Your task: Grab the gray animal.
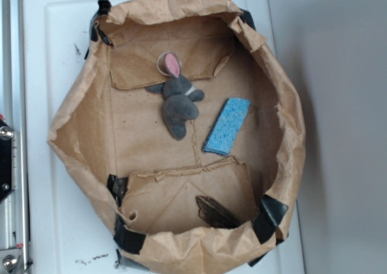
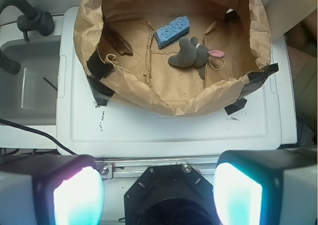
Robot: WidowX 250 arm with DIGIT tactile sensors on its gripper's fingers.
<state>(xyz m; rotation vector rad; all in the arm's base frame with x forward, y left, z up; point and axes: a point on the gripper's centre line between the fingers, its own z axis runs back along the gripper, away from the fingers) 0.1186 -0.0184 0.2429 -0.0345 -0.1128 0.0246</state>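
Gray animal (image 1: 179, 104): small dark-gray plush mouse, pink-lined ear, lying flat on the floor of a rolled-down brown paper bag (image 1: 78, 114) that sits on a white plastic surface (image 1: 54, 38). Blue sponge (image 1: 227, 125) lies just beside the mouse, apart, not touching. A dark scrap (image 1: 214, 212) sits on the bag floor near the bottom rim in the exterior view, well away from the toy. In the wrist view the mouse (image 2: 191, 53) is far up the picture inside the bag, sponge (image 2: 172, 30) beyond it, bag's near wall (image 2: 164, 93) between camera and toy. Gripper (image 2: 158, 195) at the bottom edge, both fingers (image 2: 236, 192) spread wide, nothing between them, well short of the bag; no arm shows in the exterior view. Judged step: the very start, approach not yet made. Next move calls for travelling forward over the bag's near rim, centring above the mouse body, then descending with jaws wide. Should clear the crumpled rim and keep off the sponge side. Soft plush, likely squashes under grip.
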